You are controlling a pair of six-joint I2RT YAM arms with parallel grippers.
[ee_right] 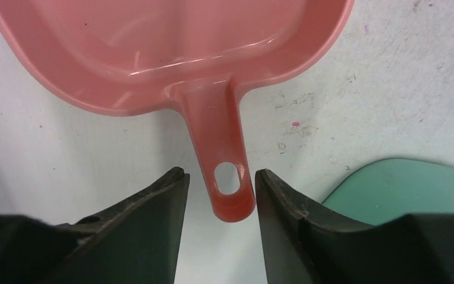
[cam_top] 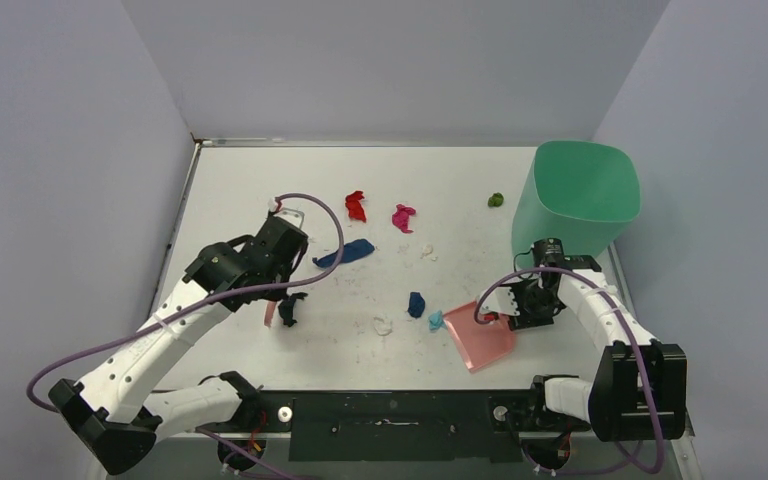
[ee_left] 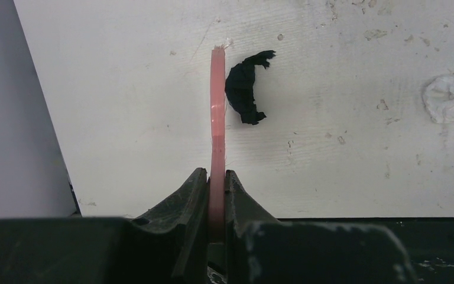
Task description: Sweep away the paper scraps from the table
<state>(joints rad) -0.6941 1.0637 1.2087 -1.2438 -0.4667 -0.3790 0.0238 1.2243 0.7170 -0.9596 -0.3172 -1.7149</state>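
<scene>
The left gripper (ee_left: 216, 177) fills the bottom of its wrist view, its fingers clamped tight on the pink brush (ee_left: 217, 100), seen edge-on. A dark scrap (ee_left: 245, 89) lies on the table (ee_left: 124, 89) just to the right of the brush, and a white scrap (ee_left: 449, 99) sits well apart, further right.

In the right wrist view the right gripper (ee_right: 219, 183) stands spread around the handle of the pink dustpan (ee_right: 153, 41), with a gap showing on each side, so it grips nothing. The part of the pan that shows holds no paper. A corner of the green bin (ee_right: 402, 183) shows beside it.

From above, the paper lies scattered: a red scrap (cam_top: 356, 206), a magenta scrap (cam_top: 402, 216) and a green scrap (cam_top: 496, 200) towards the far side, a long blue scrap (cam_top: 350, 252) in the middle, and a small blue scrap (cam_top: 416, 304) and a cyan scrap (cam_top: 436, 320) just beside the pan's lip. The sweeping looks barely begun: every scrap in view is on the tabletop and none is collected.
</scene>
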